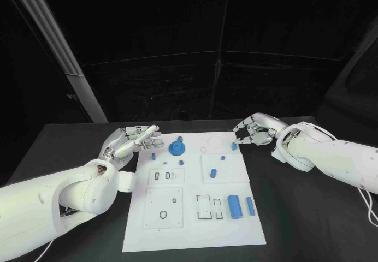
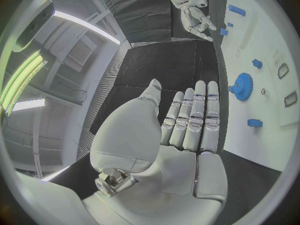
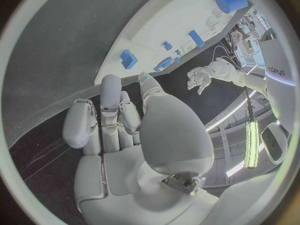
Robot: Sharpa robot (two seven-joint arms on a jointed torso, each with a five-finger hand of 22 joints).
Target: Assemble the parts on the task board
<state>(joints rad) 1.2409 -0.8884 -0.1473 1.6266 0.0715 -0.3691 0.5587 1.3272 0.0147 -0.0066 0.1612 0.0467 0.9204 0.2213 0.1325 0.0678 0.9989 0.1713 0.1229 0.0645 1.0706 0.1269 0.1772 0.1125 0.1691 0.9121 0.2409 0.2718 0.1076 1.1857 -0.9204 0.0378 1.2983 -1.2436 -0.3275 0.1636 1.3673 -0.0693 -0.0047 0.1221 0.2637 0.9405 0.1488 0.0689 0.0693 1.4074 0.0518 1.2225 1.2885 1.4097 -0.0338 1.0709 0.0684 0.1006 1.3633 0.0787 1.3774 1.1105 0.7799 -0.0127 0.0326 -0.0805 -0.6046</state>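
Glossy white arms (image 1: 55, 199), silver robot hands (image 1: 130, 139) (segmented fingers), thin white cable (image 1: 370, 204)

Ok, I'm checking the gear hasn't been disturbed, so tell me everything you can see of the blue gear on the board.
The blue gear is a round, toothed disc with a raised hub, plastic by its look. It sits near the far edge of the white task board, left of the middle, flat as far as one can tell. Nothing touches it: the left hand hovers just beside the board, fingers apart, holding nothing. In the left wrist view the gear shows beyond the fingertips.
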